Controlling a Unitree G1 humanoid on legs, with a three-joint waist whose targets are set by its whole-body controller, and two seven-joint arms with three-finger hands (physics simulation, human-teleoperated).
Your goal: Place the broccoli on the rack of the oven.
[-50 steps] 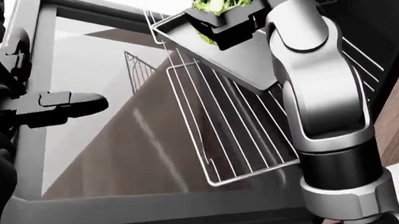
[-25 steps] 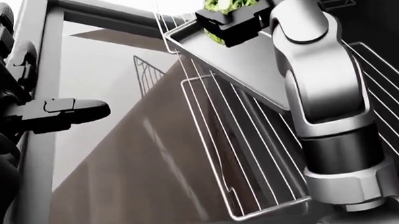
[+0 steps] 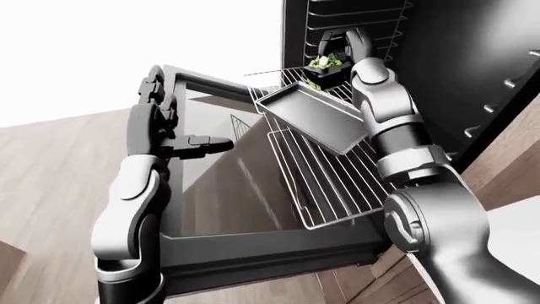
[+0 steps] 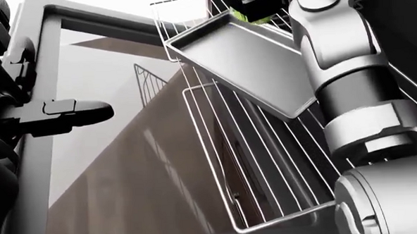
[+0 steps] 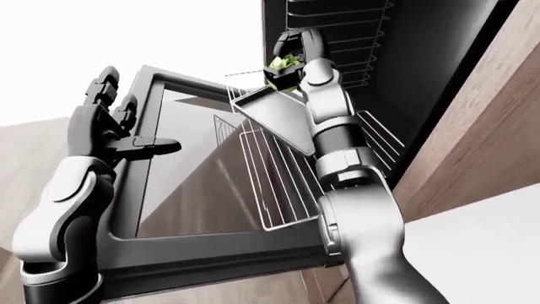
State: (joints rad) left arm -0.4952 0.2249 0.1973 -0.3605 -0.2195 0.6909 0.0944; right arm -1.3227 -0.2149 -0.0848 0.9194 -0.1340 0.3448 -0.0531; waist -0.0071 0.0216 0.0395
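Left-eye view: the broccoli [image 3: 324, 62], gripped in the right hand [image 3: 331, 58], has moved farther up the head view past the tray [image 3: 314, 118], toward the rack [image 3: 325, 183]; release looks near. The left hand [image 3: 160, 120] hangs open.

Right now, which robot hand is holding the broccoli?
The right robot hand, raised inside the oven above the tray, grips the broccoli; the left robot hand is open and empty.
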